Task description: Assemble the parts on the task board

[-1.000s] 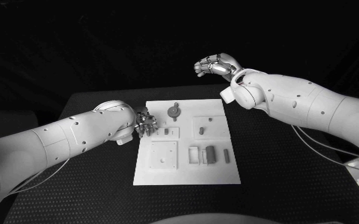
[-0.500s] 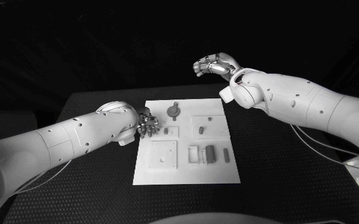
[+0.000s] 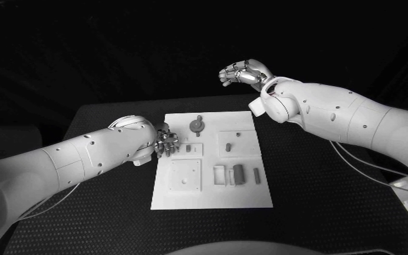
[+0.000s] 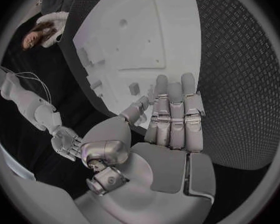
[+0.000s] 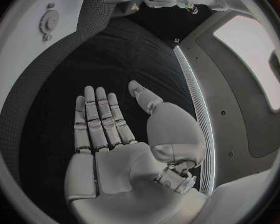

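The white task board (image 3: 213, 160) lies in the middle of the black bench (image 3: 323, 196), with small grey parts (image 3: 239, 175) on it and a round geared piece (image 3: 197, 126) near its far edge. The left hand (image 3: 165, 144) hangs low at the board's left edge. The right hand (image 3: 244, 74) is raised above the bench, fingers curled, well apart from the board.

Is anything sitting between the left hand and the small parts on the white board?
Nothing visible does. The silver left hand hangs slightly open at the left edge of the white rectangular task board, and the nearest small grey part lies just past its fingertips with bare board between.
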Controlling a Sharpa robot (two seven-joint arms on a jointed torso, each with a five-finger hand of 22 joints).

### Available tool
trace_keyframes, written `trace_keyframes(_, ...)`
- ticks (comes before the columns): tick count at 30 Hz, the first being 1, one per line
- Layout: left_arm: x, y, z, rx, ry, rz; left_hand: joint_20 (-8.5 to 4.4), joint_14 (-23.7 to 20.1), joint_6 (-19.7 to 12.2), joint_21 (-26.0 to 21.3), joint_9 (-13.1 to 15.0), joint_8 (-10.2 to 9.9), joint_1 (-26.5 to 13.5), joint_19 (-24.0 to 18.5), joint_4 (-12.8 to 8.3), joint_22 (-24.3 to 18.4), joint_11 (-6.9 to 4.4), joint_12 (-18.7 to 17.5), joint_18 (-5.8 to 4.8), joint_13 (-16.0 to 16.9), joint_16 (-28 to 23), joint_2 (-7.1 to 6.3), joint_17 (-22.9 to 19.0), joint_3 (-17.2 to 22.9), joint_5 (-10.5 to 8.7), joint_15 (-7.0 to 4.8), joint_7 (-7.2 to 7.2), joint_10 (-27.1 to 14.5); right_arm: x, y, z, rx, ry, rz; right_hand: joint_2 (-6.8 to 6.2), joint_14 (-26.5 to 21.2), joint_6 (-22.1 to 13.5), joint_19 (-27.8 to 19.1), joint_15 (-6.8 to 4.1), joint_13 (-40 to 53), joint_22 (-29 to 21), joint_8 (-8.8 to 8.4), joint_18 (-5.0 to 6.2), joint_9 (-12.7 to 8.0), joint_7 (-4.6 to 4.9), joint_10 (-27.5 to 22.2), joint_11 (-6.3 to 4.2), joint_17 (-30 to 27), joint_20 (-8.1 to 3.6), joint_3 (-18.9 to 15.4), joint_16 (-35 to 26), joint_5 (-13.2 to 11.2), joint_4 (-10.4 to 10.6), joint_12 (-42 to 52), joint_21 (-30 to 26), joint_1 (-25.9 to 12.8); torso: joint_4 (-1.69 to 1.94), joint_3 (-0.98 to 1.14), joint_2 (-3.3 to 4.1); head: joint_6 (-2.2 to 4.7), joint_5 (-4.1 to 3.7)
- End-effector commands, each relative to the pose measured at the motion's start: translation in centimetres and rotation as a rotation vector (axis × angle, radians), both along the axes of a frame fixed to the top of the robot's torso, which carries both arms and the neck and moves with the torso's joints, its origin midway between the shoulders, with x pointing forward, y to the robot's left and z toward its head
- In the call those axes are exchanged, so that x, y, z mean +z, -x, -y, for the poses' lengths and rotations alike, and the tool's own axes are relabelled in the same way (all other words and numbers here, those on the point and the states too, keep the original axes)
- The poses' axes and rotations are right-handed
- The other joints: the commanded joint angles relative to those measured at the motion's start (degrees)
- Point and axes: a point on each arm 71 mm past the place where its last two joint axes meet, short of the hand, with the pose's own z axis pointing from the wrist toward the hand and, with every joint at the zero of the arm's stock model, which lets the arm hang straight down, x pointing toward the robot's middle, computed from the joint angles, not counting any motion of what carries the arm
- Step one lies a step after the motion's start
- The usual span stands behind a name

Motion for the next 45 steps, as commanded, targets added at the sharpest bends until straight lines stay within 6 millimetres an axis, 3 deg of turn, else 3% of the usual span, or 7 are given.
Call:
trace_keyframes(1, -0.12, 0.04, 0.2, -0.013, -0.012, -0.004, 0.04, 0.1, 0.4, 0.2, 0.1, 0.3, -0.6, 0.4, 0.1, 0.1, 0.08, 0.2, -0.6, 0.1, 0.2, 0.22, 0.0, 0.3, -0.02, -0.15, 0.06, 0.2, 0.01, 0.07, -0.22, 0.02, 0.001, 0.003, -0.48, -0.1, -0.2, -0.3, 0.25, 0.0, 0.0, 0.21, 0.34, -0.1, 0.76, 0.5, 0.08, -0.1, 0.17, -0.3, 0.4, -0.1, 0.1, -0.3, -0.2, -0.3, 0.02, 0.0, 0.01, -0.04, -0.19)
trace_keyframes(32, -0.72, 0.6, 0.92, -0.05, -0.056, -0.018, -0.21, 0.2, -0.9, 0.4, 0.4, -0.4, -0.4, 0.8, -0.1, 1.7, 0.02, 1.0, -0.47, 0.7, 1.1, 0.05, -0.2, 0.9, -0.01, -0.45, 0.44, 0.3, 0.03, 0.17, -0.24, 0.024, 0.0, 0.004, -0.42, -0.2, -0.2, -0.4, 0.27, 0.0, 0.0, 0.22, 0.32, -0.1, 0.79, 0.5, 0.1, -0.1, 0.19, -0.3, 0.4, -0.1, 0.4, -0.4, -0.1, -0.7, 0.03, -0.01, 0.03, -0.47, -0.32)
trace_keyframes(45, -0.77, 0.72, 0.93, -0.075, -0.092, -0.011, -2.23, 3.3, -1.3, 3.5, 0.5, -1.8, 1.3, 4.7, -0.2, 6.9, -1.17, 7.9, -0.16, 5.1, 7.0, -0.41, 0.0, 1.2, 0.13, -2.87, -0.25, 2.2, 0.03, 0.18, -0.17, 0.02, -0.001, 0.005, -0.39, -0.3, -0.2, -0.5, 0.31, 0.0, 0.0, 0.21, 0.3, -0.1, 0.79, 0.5, 0.11, -0.2, 0.19, -0.3, 0.4, -0.1, 0.6, -0.5, -0.2, -0.9, 0.04, -0.02, 0.06, -0.58, -0.36)
